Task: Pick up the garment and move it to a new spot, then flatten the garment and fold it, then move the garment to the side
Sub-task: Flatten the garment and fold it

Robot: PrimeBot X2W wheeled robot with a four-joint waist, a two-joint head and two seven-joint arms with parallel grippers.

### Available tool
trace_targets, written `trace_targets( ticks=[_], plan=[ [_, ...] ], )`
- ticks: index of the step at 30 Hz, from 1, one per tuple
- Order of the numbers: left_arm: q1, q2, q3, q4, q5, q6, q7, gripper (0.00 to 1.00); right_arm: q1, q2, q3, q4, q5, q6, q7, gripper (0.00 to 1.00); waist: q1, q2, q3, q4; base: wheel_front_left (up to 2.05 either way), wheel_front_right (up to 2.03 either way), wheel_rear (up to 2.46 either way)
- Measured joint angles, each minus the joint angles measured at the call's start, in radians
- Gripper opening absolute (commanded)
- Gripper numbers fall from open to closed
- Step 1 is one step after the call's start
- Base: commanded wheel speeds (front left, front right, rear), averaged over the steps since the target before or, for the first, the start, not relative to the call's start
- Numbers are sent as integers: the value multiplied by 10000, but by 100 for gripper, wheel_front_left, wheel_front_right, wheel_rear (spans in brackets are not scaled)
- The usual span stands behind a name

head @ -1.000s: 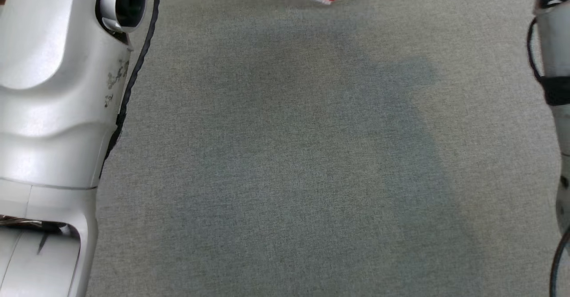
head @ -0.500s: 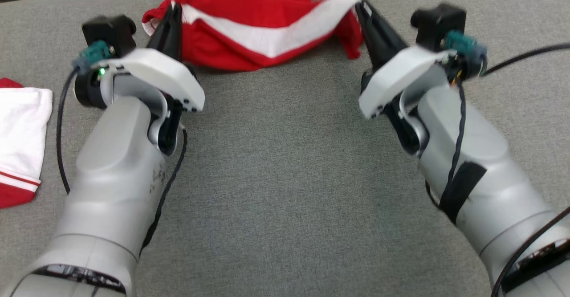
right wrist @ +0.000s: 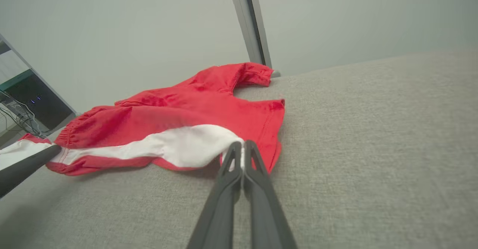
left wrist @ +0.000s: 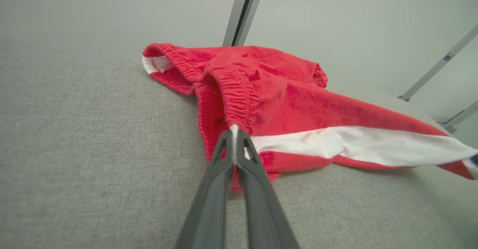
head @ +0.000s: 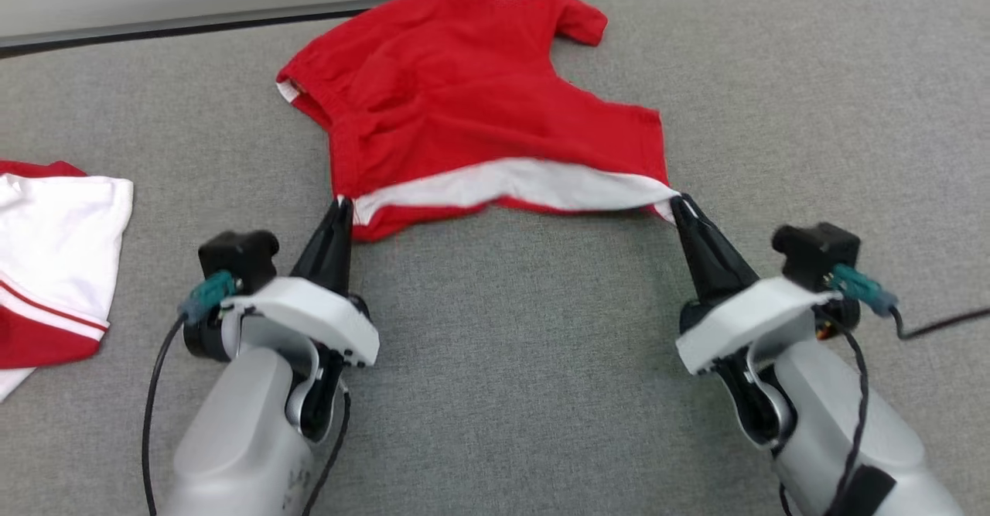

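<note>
The garment (head: 472,106) is a pair of red shorts with a white side stripe, spread on the grey fabric surface toward the far middle. My left gripper (head: 341,205) is shut on its near left corner at the elastic waistband (left wrist: 234,92). My right gripper (head: 680,203) is shut on the near right corner at the stripe's end (right wrist: 209,144). The near edge is stretched between the two grippers, slightly lifted. In the left wrist view the fingertips (left wrist: 234,134) pinch white and red cloth. The right wrist view shows my right gripper (right wrist: 241,145) pinching the white stripe.
A second red and white garment (head: 54,253) lies folded at the left edge. The grey surface (head: 510,361) ends at a dark strip and a pale wall behind the shorts. A dark cable (head: 940,322) trails off to the right.
The head camera has tilted, shifting the whole picture. Both grippers, still shut on the shorts, have drawn toward me, and the cloth now lies spread out behind them instead of bunched.
</note>
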Motion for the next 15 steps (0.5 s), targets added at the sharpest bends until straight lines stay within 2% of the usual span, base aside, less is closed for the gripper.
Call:
trace_targets(
  ticks=[3, 10, 15],
  plan=[
    [1125, -4, 293, -913, 136, 0, -2, 0, 1277, -313, -696, -1053, -349, 0, -4, 0, 0, 0, -352, 38, 0, 0, 0],
    [3356, 92, 313, -2541, 533, -17, 0, 0, 4283, -700, -1478, -2986, -876, 0, 0, 0, 0, 0, -1332, 176, 0, 0, 0],
    [5082, 385, 272, -3904, 581, 244, 244, 0, 6248, -773, -2117, -4385, -1266, 0, 884, 0, 0, 0, -2018, 153, 0, 0, 0]
  ],
)
